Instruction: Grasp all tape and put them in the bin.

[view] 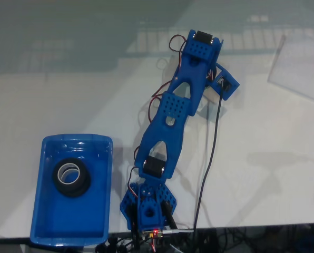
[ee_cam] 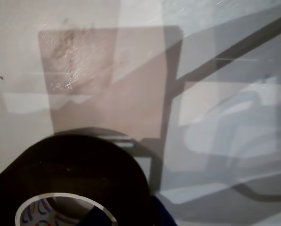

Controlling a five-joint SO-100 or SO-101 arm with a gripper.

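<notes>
**Arm extended over the counter; one tape roll in the bin, one at the wrist camera**

In the fixed view, the blue arm (view: 170, 113) is stretching from its base at the 6 o'clock edge of the white counter (view: 262, 174) toward 12 o'clock, slightly to the right. A black cable (view: 209, 158) is running along its right side down to the base. The pincer is not distinguishable at the far end of the arm here, but it is nearly closed, most likely gripping something.

The bin (view: 49, 221) is sitting at roughly 9 o'clock from the arm's base, near the counter's lower edge. One tape (view: 71, 177) roll is lying flat inside it, in the upper half, with its pale core facing up.

In the wrist view, a second tape roll (ee_cam: 79, 165) is occupying the 7 o'clock corner of the picture, black with a whitish printed core, lying against the pale counter surface. A dark blue part (ee_cam: 161, 214) is showing just beside it at the bottom edge; whether it is touching the roll cannot be told.
</notes>
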